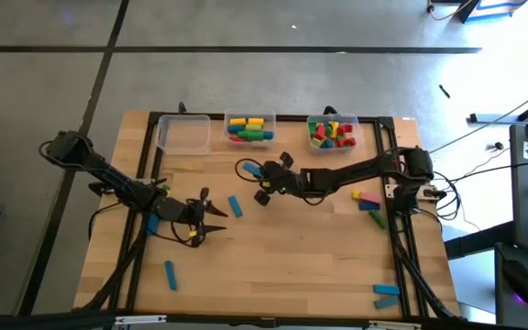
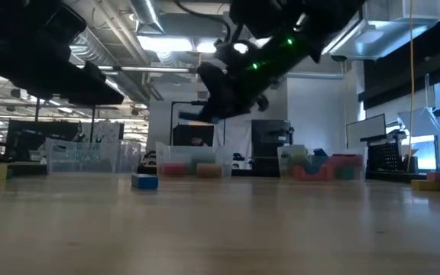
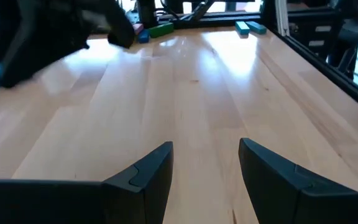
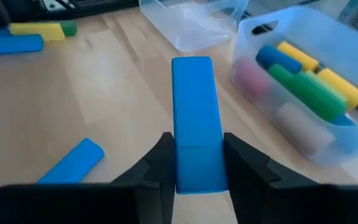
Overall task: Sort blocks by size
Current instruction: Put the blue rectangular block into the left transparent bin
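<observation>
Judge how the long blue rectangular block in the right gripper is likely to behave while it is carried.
The long blue rectangular block probably stays stiff: it juts straight out from the right gripper without sagging. Its flat sides suggest it will not roll once set down. Being gripped near one end, it might pivot slightly if bumped against the clear plastic bin of mid-length blocks.

The high view looks straight down over the whole table (image 1: pixel 273 266); the low view looks level across its top. Each wrist view looks close past its own fingers, and all four share the tabletop.
</observation>
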Controlling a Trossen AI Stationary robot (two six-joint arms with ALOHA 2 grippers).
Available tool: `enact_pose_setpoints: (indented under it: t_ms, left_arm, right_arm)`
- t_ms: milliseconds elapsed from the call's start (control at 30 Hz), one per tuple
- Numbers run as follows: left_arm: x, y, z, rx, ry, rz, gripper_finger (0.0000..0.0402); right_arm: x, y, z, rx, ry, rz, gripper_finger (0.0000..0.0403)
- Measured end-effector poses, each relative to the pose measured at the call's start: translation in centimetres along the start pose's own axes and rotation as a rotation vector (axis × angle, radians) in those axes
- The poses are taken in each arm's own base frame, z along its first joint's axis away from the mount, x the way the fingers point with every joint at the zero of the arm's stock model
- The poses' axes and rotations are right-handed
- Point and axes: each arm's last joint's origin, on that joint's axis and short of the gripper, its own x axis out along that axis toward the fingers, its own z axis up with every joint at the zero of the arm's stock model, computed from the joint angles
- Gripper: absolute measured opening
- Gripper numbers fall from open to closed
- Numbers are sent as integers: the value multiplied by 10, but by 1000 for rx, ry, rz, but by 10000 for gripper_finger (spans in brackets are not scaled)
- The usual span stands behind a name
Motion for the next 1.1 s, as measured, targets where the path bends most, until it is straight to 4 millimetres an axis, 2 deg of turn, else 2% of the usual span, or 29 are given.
enact_pose_setpoints:
  t_ms: [233,400,600,733,833,1100]
  left_arm:
    - [2,6,0,-144,-1,34,178]
    - [1,14,8,-230,-45,61,178]
    - [-4,29,20,-486,-137,101,178]
    - [-4,34,21,-628,-144,85,178]
    - [-3,35,22,-703,-147,64,178]
    - [-6,27,32,-737,-227,-27,178]
  right_arm:
    - [-6,13,6,-38,-20,32,112]
    - [-25,42,-3,-136,-43,47,113]
    - [-58,83,-18,-361,-108,12,114]
    - [-79,105,-21,-502,-196,-8,114]
    - [-86,111,-20,-577,-236,-26,114]
    - [-84,111,-19,-556,-248,-26,114]
